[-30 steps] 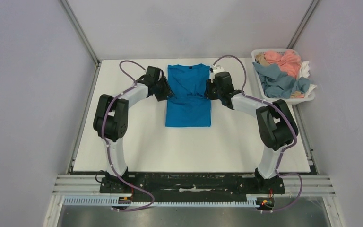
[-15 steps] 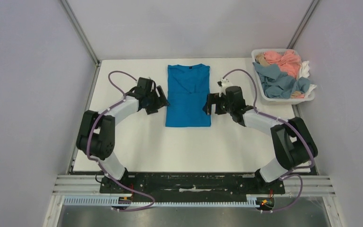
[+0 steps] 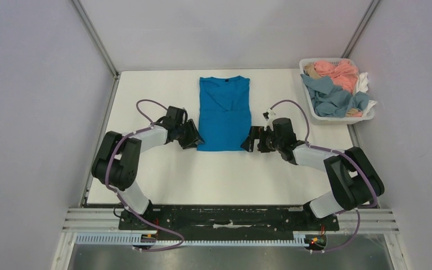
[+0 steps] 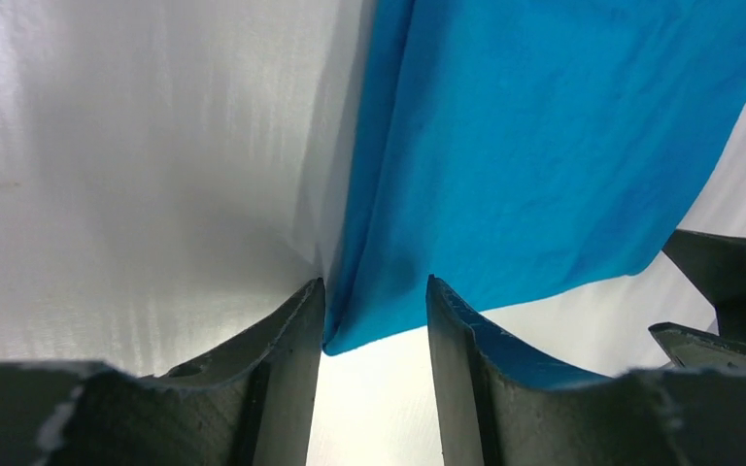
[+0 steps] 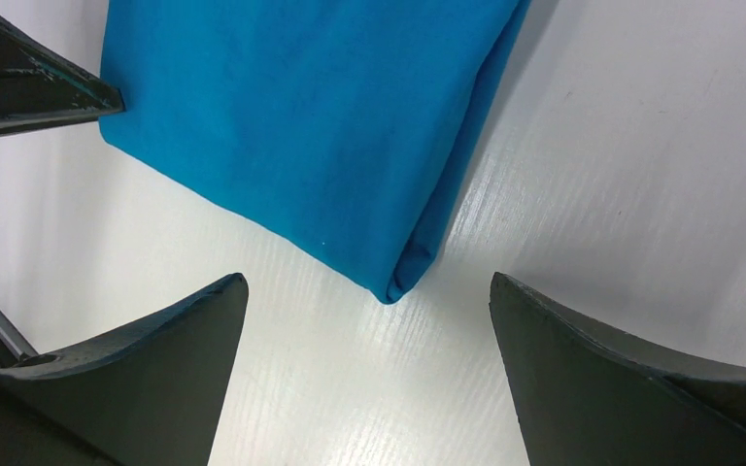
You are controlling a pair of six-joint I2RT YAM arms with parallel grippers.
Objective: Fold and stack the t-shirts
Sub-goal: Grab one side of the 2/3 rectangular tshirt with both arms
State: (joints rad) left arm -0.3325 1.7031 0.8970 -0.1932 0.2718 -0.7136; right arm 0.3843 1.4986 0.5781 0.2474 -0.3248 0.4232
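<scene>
Top external: white table (image 3: pixel 146 174) walled by plain grey panels. White basket (image 3: pixel 340 119) at the far right corner. Two arms, both bent low and reaching inward. Left gripper (image 3: pixel 194 138) and right gripper (image 3: pixel 248 140) sit at the near corners of one blue t-shirt (image 3: pixel 224 115), which lies flat at table centre, folded into a narrow strip. Basket holds a heap: pink (image 3: pixel 337 72), grey-blue (image 3: pixel 329 95), white (image 3: pixel 364 81) and tan (image 3: pixel 310 70) cloth; exact shirt count unclear.

Left wrist: two fingers partly apart, shirt corner between them, touching the left-hand one, not pinched.

Right wrist: two fingers spread wide, folded shirt corner between them, untouched; nothing held.
</scene>
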